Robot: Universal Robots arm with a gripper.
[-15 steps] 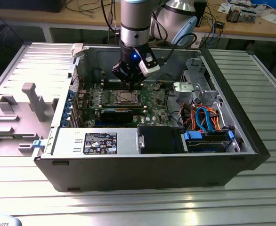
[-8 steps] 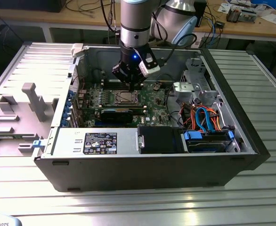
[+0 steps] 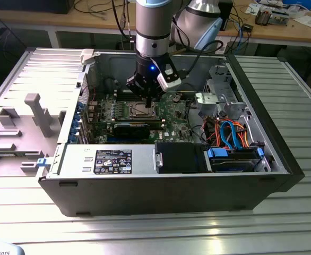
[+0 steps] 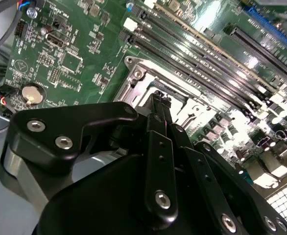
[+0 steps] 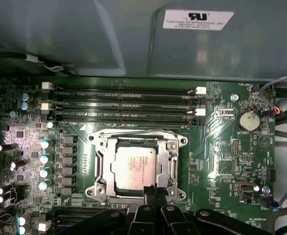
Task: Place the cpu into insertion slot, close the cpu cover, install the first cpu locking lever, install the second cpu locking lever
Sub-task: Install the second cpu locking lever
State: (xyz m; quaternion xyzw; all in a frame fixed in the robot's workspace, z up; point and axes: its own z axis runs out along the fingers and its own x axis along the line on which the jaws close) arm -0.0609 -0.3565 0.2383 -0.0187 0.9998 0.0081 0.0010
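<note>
In the first wrist view the cpu [image 5: 133, 165], a silver-grey square chip, lies in the insertion slot [image 5: 98, 188] on the green board. The cpu cover [image 5: 136, 142], a silver frame with a square window, lies flat around the chip. My gripper [image 5: 152, 192] is shut, its black fingertips together at one edge of the socket frame, beside the chip. In the exterior view the gripper [image 3: 146, 100] hangs straight down just over the socket [image 3: 144, 110]. In the second wrist view the fingers [image 4: 159, 105] hide most of the socket [image 4: 136, 78]. I cannot make out how the locking levers stand.
Long black memory slots [image 5: 124, 105] run beside the socket, with a coin battery [image 5: 247, 120] near them. The open computer case [image 3: 161, 175] walls the board in. A black card [image 3: 130, 128], a power supply [image 3: 110, 159] and drive bays with blue and orange cables [image 3: 232, 135] sit nearby.
</note>
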